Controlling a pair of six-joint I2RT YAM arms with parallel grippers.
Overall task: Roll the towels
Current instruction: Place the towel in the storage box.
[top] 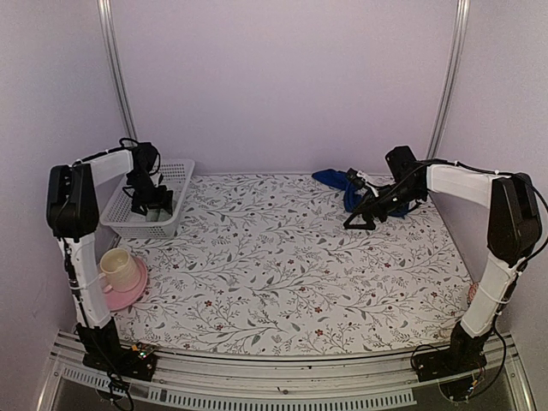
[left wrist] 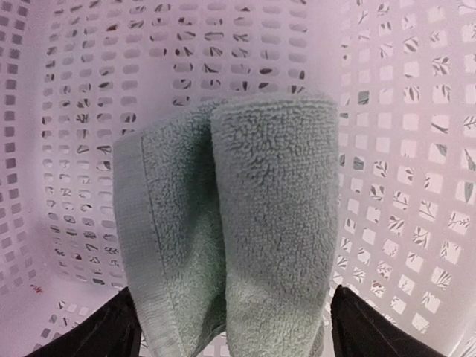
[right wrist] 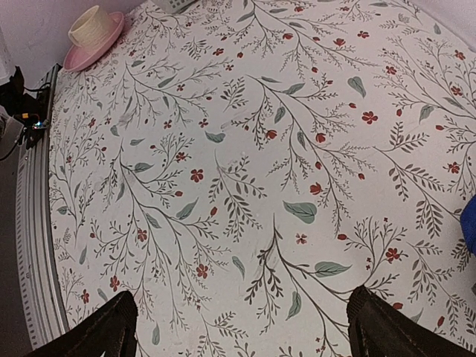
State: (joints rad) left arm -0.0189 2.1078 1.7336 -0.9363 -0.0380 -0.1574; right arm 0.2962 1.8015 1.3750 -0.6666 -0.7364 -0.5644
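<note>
Left gripper (left wrist: 230,301) is gaping around the sage-green towel (left wrist: 238,216) in the basket (left wrist: 416,149) (fingertips cropped); right gripper (right wrist: 242,305), released, is partly hiding the blue towel (top: 330,178).

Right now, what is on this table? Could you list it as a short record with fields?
Green towel: rolled into a bundle, inside the white basket
Blue towel: crumpled, not rolled, at the far right of the flowered tablecloth
Left gripper: open, fingers either side of the green towel
Right gripper: open, empty, above the tablecloth
Other: cream cup on a pink plate, near left
</note>
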